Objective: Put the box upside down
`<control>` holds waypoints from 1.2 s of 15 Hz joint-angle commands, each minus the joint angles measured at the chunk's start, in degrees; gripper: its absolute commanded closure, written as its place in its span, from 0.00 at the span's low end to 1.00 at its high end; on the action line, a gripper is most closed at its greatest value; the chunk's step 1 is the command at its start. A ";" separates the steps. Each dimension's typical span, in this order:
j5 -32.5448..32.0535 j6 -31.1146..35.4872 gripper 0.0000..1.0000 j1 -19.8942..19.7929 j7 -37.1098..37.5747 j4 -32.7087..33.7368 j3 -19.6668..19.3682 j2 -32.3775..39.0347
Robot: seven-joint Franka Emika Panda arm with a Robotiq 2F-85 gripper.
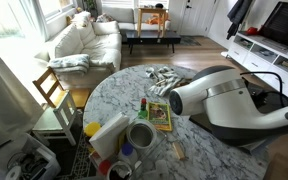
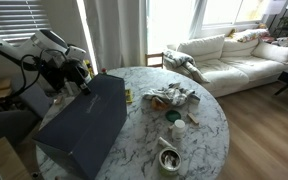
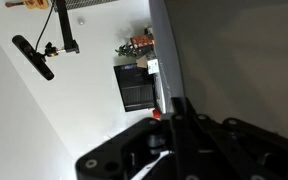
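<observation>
The box (image 2: pixel 84 125) is a very large dark grey flat box. In an exterior view it stands tilted up on the round marble table (image 2: pixel 199 140), plain flat face toward the camera, low end near the table's front edge. My gripper (image 2: pixel 81 78) is shut on its raised upper rim. In the wrist view the thin rim runs down between my fingers (image 3: pixel 179 112) and the box's dark face (image 3: pixel 239 60) fills the right side. In the exterior view from the opposite side my white arm (image 1: pixel 219 95) covers most of the box.
An orange-and-green packet (image 1: pixel 160 115), a white carton with a yellow end (image 1: pixel 106 133), a round cup (image 1: pixel 140 135) and a crumpled cloth (image 2: pixel 172 97) lie on the table. A wooden chair (image 1: pixel 52 90) stands beside it, with a white sofa (image 2: pixel 229 55) beyond.
</observation>
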 commanded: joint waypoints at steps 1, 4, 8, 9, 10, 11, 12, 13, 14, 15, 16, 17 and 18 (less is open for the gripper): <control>-0.93 -2.03 0.99 0.84 2.19 0.97 0.33 3.74; -0.94 -2.26 0.99 1.36 2.08 1.09 0.47 5.30; -0.32 -0.12 0.57 1.04 0.12 1.34 0.88 3.26; -0.21 0.31 0.49 0.85 -0.51 1.56 0.90 2.31; -0.09 0.78 0.42 0.62 -1.26 1.77 0.85 1.46; -0.07 0.72 0.33 0.54 -1.70 2.15 0.78 0.91; 0.41 1.30 0.27 0.28 -2.80 2.26 0.73 0.28; 0.81 1.73 0.20 0.08 -3.99 2.40 0.69 -0.31; 1.40 2.57 0.12 -0.19 -5.82 2.43 0.68 -1.12; 2.07 3.64 0.05 -0.50 -8.01 2.21 0.63 -2.10; 2.90 4.85 0.00 -0.82 -11.62 1.93 0.61 -3.26; 3.71 5.78 0.00 -1.09 -14.33 1.92 0.47 -4.17; 4.85 6.94 0.00 -1.41 -17.80 1.89 0.28 -5.22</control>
